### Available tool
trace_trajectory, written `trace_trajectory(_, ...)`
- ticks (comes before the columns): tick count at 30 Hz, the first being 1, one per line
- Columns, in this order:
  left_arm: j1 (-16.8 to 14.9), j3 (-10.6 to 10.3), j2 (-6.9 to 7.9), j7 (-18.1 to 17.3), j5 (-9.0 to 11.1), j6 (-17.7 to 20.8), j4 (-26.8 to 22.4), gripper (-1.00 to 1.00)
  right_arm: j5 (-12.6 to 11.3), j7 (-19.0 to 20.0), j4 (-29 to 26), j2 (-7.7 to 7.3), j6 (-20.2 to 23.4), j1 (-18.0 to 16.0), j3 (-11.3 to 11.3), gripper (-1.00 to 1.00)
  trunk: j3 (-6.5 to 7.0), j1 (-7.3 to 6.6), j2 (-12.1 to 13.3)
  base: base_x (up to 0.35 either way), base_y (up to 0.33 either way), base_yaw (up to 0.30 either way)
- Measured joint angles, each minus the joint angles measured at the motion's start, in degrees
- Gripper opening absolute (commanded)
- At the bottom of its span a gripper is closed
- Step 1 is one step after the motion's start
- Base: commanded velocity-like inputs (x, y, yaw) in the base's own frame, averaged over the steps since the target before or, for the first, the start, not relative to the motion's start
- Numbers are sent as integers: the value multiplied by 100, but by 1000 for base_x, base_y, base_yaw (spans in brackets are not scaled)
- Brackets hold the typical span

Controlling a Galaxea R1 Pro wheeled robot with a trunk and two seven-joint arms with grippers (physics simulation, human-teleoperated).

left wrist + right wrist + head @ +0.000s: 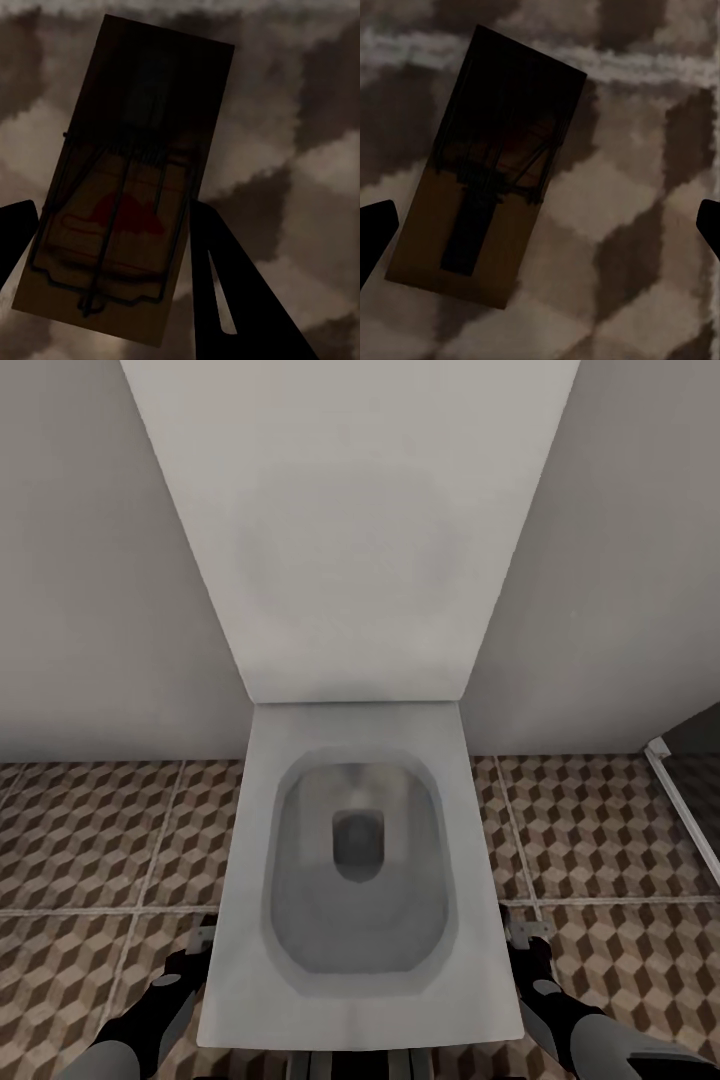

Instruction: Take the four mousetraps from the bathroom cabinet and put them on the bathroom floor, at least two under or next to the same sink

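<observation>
Meanwhile, flanking a toilet (pixel 355 880), the left gripper (pixel 112 247) is pinching a mousetrap (pixel 127 187) while the right gripper (pixel 540 232) is hanging spread above another mousetrap (pixel 484 169) lying on the bathroom floor (pixel 645 247), risking placements nowhere near a sink.

Straight ahead a white square-edged toilet (pixel 355 880) sits with its lid (pixel 350 530) raised against a plain pale grey wall (pixel 90 560), the open bowl showing a dark drain at its middle. Around it spreads the bathroom floor (pixel 90 830), big tiles in brown, beige and white cubes with pale grout lines. At the far right edge, a white frame (pixel 680 790) borders a dark panel.
</observation>
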Motion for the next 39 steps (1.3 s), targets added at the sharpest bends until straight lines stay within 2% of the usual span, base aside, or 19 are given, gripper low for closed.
trace_trajectory(5, 1, -2, 0, -5, 1, -1, 1, -100, 0, 0, 0, 0, -1, -1, 1, 100, 0, 0, 0, 0, 0, 0)
trace_trajectory(6, 1, -2, 0, -5, 0, -1, 0, 100, 0, 0, 0, 0, -1, 2, 0, 100, 0, 0, 0, 0, 0, 0)
trace_trajectory(39, 4, -31, 16, -46, 22, 5, 39, 100, 0, 0, 0, 0, -1, -2, -3, 100, -1, 1, 1, 0, 0, 0)
